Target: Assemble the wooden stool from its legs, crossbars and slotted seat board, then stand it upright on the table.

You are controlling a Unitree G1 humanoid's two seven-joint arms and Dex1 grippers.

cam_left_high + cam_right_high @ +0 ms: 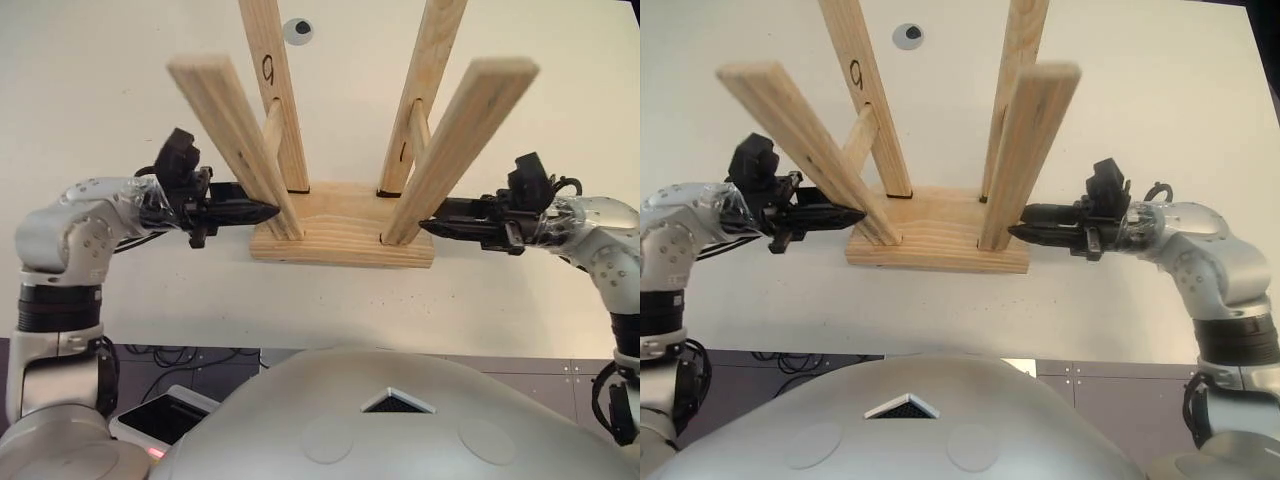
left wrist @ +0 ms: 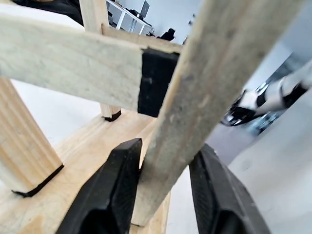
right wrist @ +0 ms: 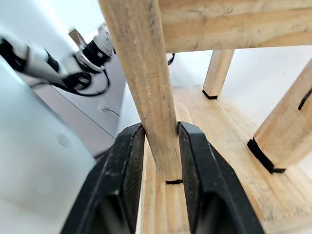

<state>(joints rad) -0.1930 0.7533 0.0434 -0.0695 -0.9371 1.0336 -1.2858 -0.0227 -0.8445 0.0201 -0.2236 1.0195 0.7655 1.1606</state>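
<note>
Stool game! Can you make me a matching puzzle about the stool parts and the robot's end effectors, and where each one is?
1 seat board
2 left end effector
3 right end effector
4 grey disc

a far side of the table
b shut on the near right leg
c held up off the table, underside up
d shut on the near left leg

Pairs: 1-c, 2-d, 3-b, 4-a

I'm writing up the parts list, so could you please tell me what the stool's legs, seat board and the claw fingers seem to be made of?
Legs and seat board: pale softwood, probably pine, seemingly unvarnished; grain streaks show and the surface is matte. Claw fingers: smooth black, faintly glossy, likely moulded plastic, though rubber cannot be ruled out.
</note>
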